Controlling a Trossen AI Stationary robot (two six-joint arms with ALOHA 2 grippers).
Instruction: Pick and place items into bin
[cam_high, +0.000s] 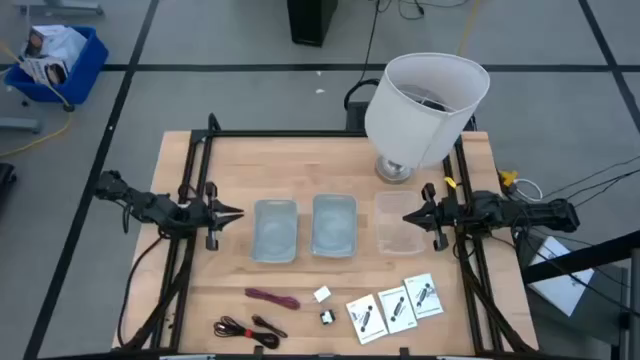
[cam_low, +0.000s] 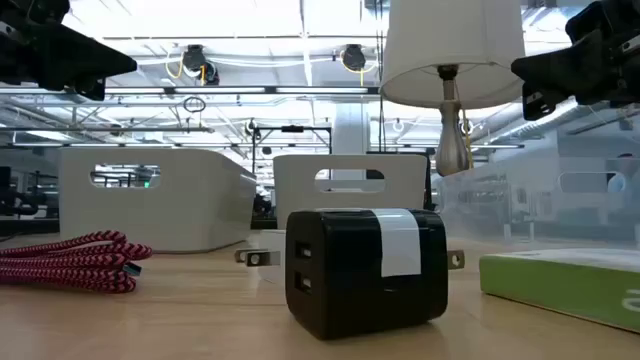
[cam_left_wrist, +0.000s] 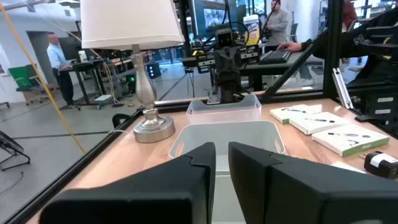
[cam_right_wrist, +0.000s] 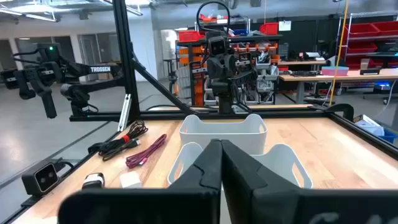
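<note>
Nothing binned yet, judging by how things lie: three bins in a row across the middle of the table (cam_high: 200, 300), a grey bin (cam_high: 275, 229) nearest the left side, a second grey bin (cam_high: 334, 224) beside it, a clear bin (cam_high: 399, 222) nearest the right side, all bare inside as far as the high view shows. Every item waiting along the front edge: dark red cable (cam_high: 272, 297) and black-and-red cable (cam_high: 248, 328) toward the front left corner, small white block (cam_high: 322, 294) and small black block (cam_high: 327, 317) near the middle, three white cards (cam_high: 397, 306) fanned toward the front right. Left gripper (cam_high: 232, 212) raised off the left side, aimed at the bins, fingers slightly parted with a narrow gap in its wrist view, holding nothing. Right gripper (cam_high: 410, 215) raised off the right side by the clear bin, fingers pressed together, also holding nothing. Lamp (cam_high: 425, 105) at the back right corner, no part of the job. Whole task left: seven items to lift and drop in
</note>
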